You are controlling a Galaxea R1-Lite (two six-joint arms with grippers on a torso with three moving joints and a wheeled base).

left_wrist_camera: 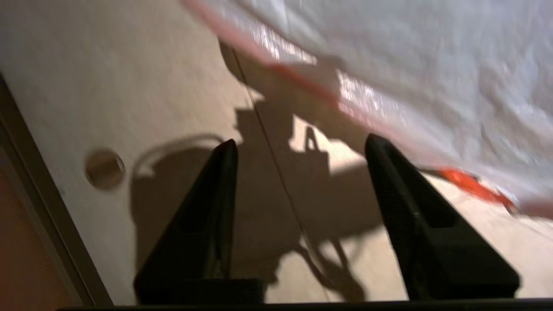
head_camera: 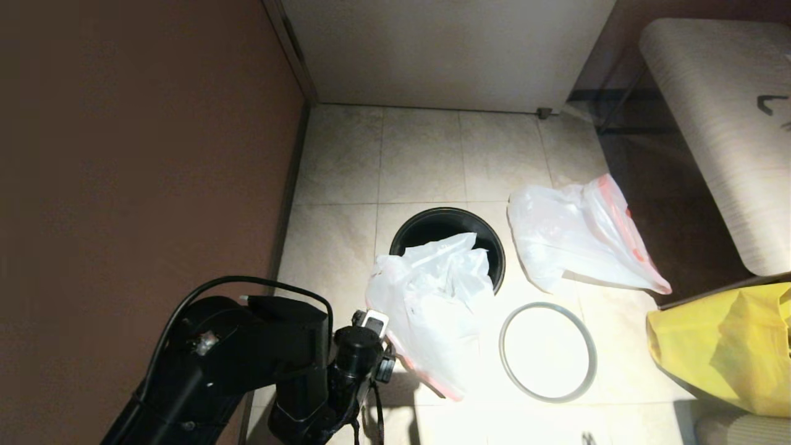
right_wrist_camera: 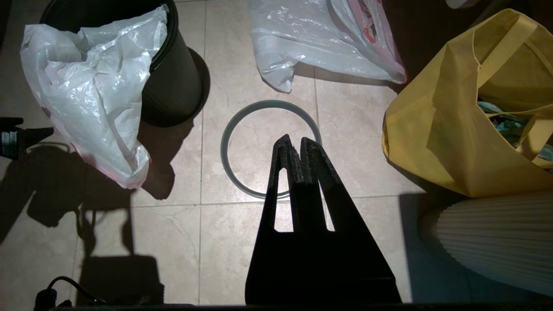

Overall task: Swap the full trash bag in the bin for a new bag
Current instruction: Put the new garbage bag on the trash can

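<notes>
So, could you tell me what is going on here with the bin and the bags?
The robot is changing a bin liner. A white bag is draped over the rim of the black bin, hanging down to the floor. The left gripper is open beside its red edge, holding nothing. The grey hoop lies on the tiles, another white bag beyond it. The right gripper is shut above the hoop.

Yellow bag (head_camera: 723, 349) on tiled floor (head_camera: 420, 161), pale bench (head_camera: 723, 111), brown wall (head_camera: 136, 142)
</notes>
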